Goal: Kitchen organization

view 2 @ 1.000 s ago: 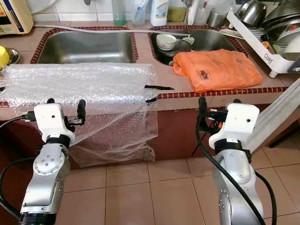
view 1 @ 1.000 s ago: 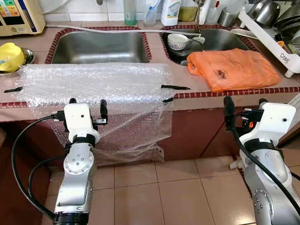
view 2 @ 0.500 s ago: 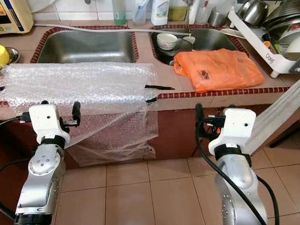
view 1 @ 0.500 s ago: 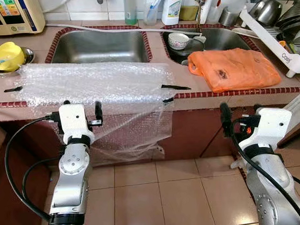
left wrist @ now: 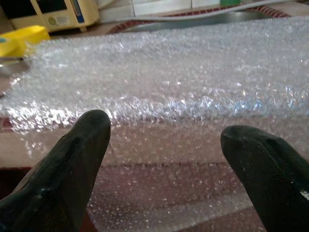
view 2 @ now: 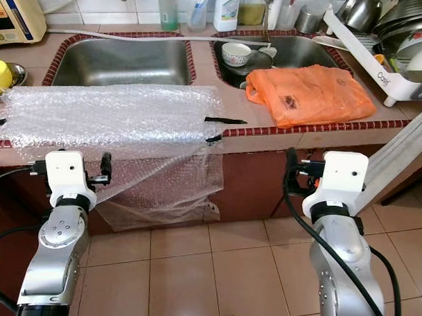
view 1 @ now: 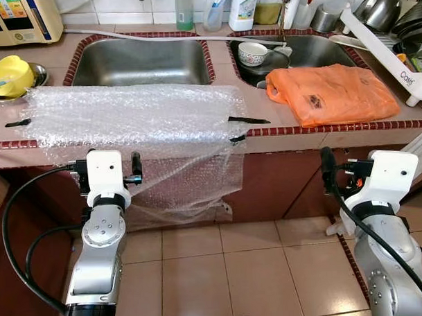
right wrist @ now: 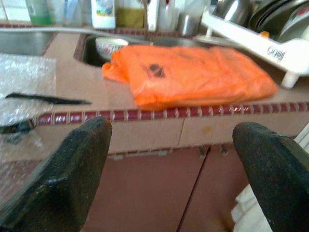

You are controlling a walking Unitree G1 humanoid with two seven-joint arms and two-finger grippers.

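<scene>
Left gripper (left wrist: 164, 145) fingers apart, nothing between them, held low in front of the counter edge, facing the bubble wrap sheet (view 1: 133, 113). Right gripper (right wrist: 174, 159) also spread wide and empty, in front of the counter, a little above the height of its top, facing the orange plastic bag (view 1: 333, 93)

Bubble wrap lies flat across the tiled counter (view 1: 266, 146) in front of the left sink basin (view 1: 142, 62); its near part hangs over the edge and down the cabinet front. Black tape strips (view 1: 247, 120) at its right edge, one more at the left edge

Orange bag lies on the counter, right of the wrap and apart from it, just in front of the right basin, which holds a small bowl (view 1: 251, 55). Yellow bowl (view 1: 8, 73) at far left of counter, white dish rack (view 1: 394, 47) at far right. Bottles (view 1: 242, 8) stand behind the sinks
</scene>
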